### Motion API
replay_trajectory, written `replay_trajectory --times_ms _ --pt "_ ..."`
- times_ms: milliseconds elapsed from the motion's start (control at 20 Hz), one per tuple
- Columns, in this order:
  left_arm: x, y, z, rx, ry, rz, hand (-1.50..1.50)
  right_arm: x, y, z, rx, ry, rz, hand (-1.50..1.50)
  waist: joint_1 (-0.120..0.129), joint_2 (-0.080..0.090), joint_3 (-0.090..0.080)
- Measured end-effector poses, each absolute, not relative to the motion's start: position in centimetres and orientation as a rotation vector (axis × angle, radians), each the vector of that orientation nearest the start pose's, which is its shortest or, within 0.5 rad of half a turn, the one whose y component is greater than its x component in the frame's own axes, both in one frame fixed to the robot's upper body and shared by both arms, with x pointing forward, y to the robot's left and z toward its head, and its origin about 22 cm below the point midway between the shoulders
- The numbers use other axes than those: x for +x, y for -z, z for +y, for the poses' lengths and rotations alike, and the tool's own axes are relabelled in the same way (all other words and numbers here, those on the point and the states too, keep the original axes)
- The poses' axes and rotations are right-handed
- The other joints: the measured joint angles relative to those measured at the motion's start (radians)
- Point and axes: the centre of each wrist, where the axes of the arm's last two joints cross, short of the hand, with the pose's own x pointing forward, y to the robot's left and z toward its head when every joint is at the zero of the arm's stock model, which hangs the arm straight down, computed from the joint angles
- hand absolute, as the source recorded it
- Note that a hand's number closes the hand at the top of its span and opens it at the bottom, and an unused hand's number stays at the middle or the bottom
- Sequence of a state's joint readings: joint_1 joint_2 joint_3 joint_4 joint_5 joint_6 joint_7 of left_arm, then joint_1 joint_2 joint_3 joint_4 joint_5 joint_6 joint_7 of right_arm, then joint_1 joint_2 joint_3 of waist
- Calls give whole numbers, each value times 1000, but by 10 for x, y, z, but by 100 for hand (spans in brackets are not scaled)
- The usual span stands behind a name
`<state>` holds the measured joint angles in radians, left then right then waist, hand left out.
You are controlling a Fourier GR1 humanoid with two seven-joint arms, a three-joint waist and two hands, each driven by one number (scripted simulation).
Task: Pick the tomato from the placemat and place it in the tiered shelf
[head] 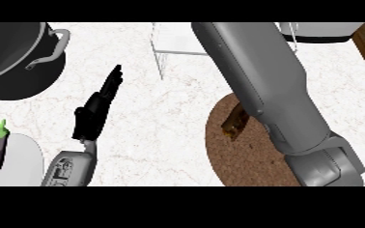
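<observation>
Right forearm (271,87) fills foreground, crossing round brown placemat (242,164) toward white tiered shelf (175,41). Right hand out of frame, grasp can't tell. Left hand (91,118) at lower left, fingers straight, holding nothing. Tomato hidden, position can't tell. Black pot (21,77) top left.

the placemat (241,168) is round and dark brown with a coarse woven look. it lies flat on the pale, speckled worktop (164,125) at the lower right of the head view. the view's lower edge cuts its near side, and a grey forearm (264,77) lying across it hides its right part. the tiered shelf (175,40) stands at the upper middle, well apart from the placemat. it shows as a pale, see-through flat panel with thin white edges and one slim leg reaching down to the worktop. its middle is hidden behind the same forearm.
</observation>
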<state>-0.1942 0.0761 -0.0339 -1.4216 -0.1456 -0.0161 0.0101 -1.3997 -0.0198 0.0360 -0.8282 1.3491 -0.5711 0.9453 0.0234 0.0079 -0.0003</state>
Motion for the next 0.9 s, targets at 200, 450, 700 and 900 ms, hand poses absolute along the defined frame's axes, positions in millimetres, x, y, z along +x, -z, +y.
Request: replay_trajectory --times_ms 200,450,700,900 --pt "290 -13 220 100 274 -1589 0 424 -281 -32 -1367 -18 -1774 150 -3 -1 0" --pt "287 -17 222 106 268 -1585 0 437 -270 -49 -1475 -25 -1649 -150 -13 -6 -1" --pt "282 -22 221 109 263 -1574 0 441 -251 -66 -1568 -5 -1540 -150 -20 -10 0" --pt "284 -18 218 110 265 -1574 0 436 -255 -63 -1539 42 -1553 -150 -20 -9 0"
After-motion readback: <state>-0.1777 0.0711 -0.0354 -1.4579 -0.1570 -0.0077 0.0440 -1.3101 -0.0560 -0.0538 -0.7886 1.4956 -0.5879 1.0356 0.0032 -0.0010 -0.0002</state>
